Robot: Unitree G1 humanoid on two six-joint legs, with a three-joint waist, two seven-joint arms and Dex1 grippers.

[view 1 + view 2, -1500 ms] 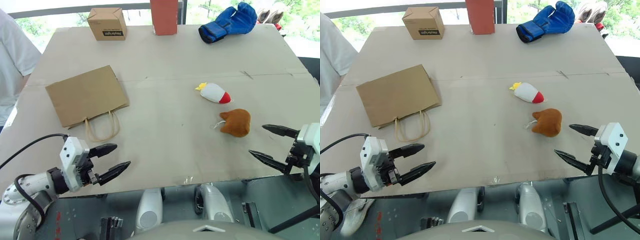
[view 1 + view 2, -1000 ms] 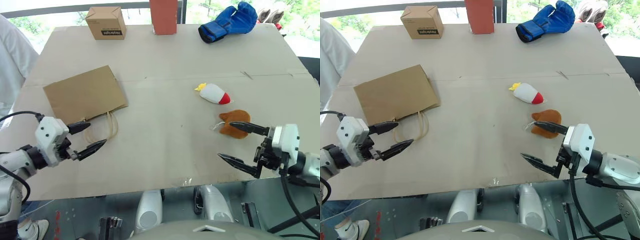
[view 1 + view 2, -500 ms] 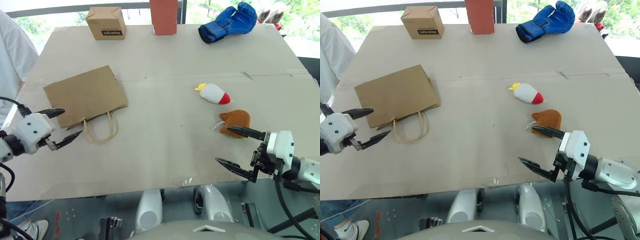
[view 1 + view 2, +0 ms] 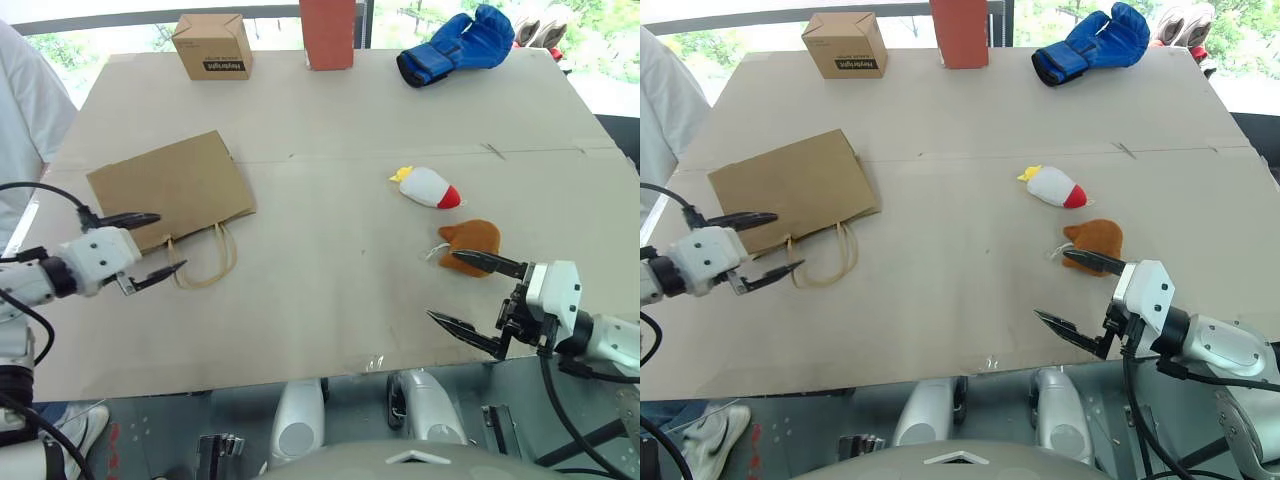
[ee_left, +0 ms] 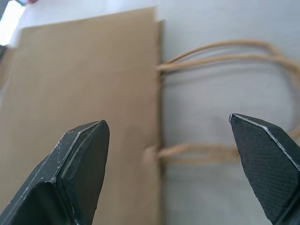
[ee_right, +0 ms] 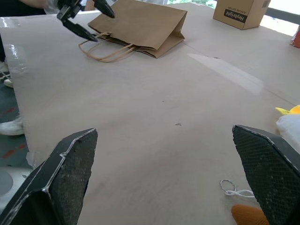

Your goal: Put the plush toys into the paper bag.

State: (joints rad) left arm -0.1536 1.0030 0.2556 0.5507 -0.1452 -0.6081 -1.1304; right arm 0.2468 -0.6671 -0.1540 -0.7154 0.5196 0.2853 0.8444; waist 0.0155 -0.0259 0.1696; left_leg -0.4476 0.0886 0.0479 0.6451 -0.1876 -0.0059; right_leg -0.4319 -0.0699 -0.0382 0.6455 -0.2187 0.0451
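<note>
Paper bag (image 4: 170,190) flat, handles toward robot; white plush (image 4: 430,186) red tip rightward.

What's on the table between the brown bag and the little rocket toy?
Nothing: in the left eye view, bare tabletop runs from the paper bag to the white plush toy.

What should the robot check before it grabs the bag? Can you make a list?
1. Left pincer open: ok.
2. Left pincer lined up at the bag mouth, beside the handles: ok.
3. Bag open for toys: not ok, it lies flat.
4. Right pincer open and empty: ok.
5. White toy and brown toy free on the table: ok.
6. Brown toy between the right pincer's fingers: no.
</note>
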